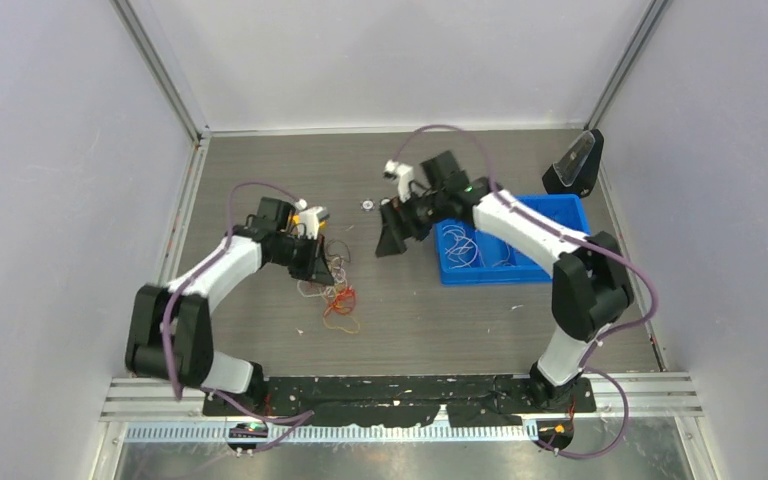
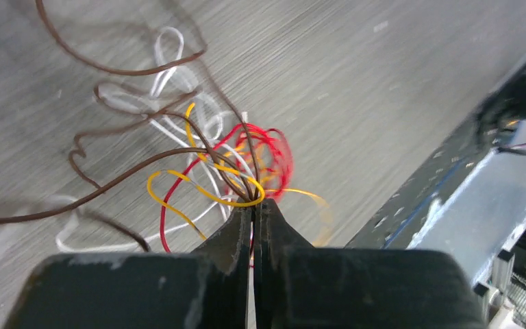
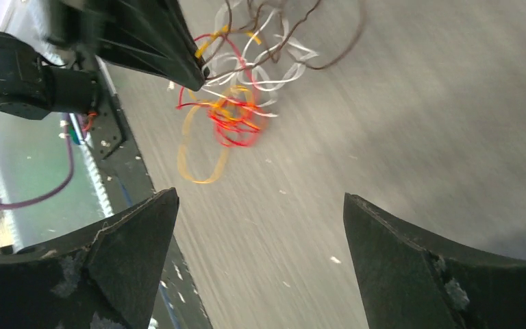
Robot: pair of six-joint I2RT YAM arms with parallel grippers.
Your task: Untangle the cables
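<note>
Left gripper (image 2: pixel 253 204) first: its jaws are pressed together with almost no gap, and yellow and brown strands of the cables (image 2: pixel 246 161) run into the seam at the tips, so I read it as pinching a few wires and not the whole clump. From those tips the tangle fans out toward 12 o'clock in the left wrist view. A tight red knot sits just past the tips, yellow loops spread to 9 o'clock, white loops lie beyond, and long brown strands trail off toward 10 o'clock. From overhead the clump has no clear long axis, though it lies loosely stretched from the pinch toward 5 o'clock, with its orange and red end nearest the arm bases. It rests on the table (image 1: pixel 440 320) left of centre. That makes the left arm plainly the nearer one, since it is touching the cables. The right gripper (image 3: pixel 260 199) hangs well apart at about 2 o'clock from the clump, with its jaws spread wide and nothing between them. Through its own camera the tangle shows at 12 o'clock, ahead of the open jaws. My judgement is that the next move depends on bringing this open pincer in along that line to take a loose loop opposite the pinch. Farther out at 3 o'clock stands a blue bin (image 1: pixel 560 215) holding pale wire loops (image 1: pixel 460 250).
</note>
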